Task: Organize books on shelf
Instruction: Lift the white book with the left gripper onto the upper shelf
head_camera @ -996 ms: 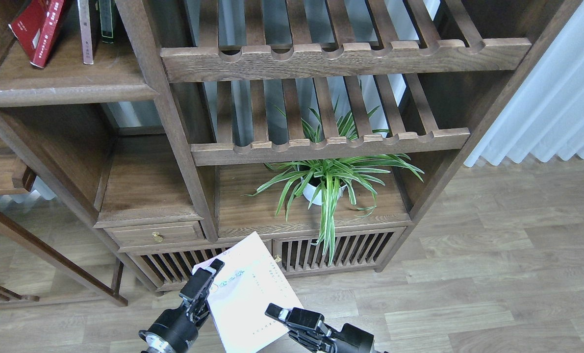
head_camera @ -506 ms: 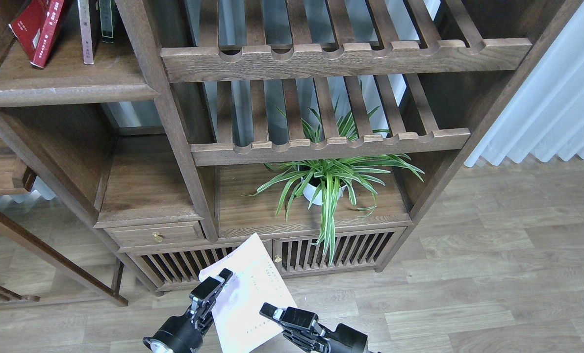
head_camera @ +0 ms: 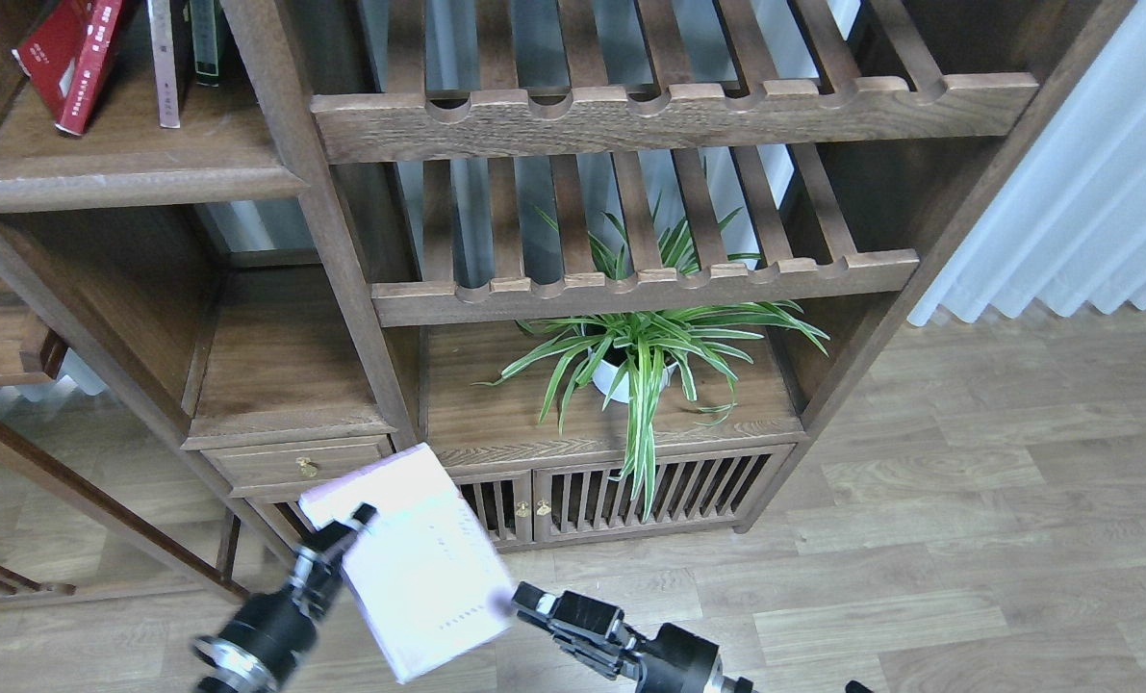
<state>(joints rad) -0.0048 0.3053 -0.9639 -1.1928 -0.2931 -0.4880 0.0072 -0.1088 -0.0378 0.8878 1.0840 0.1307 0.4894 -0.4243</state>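
My left gripper (head_camera: 346,535) is shut on the left edge of the pale lavender-to-cream book (head_camera: 419,577) and holds it in the air in front of the bookcase's low drawer. My right gripper (head_camera: 532,606) is just right of the book's lower right corner; its fingers show as one dark shape. The maroon book (head_camera: 38,46) and the red book (head_camera: 94,60) lean together at the far left of the solid dark-brown shelf (head_camera: 130,178), at the upper left.
A thin pale-spined book (head_camera: 163,67) and a thin dark-green book (head_camera: 205,43) stand upright on the same shelf. Two slatted racks (head_camera: 669,115) fill the middle. A potted spider plant (head_camera: 640,356) sits below them. White curtain (head_camera: 1092,192) at right.
My left gripper has swung to the left and carried the pale book with it, away from the right gripper. The right gripper has stayed almost in place.
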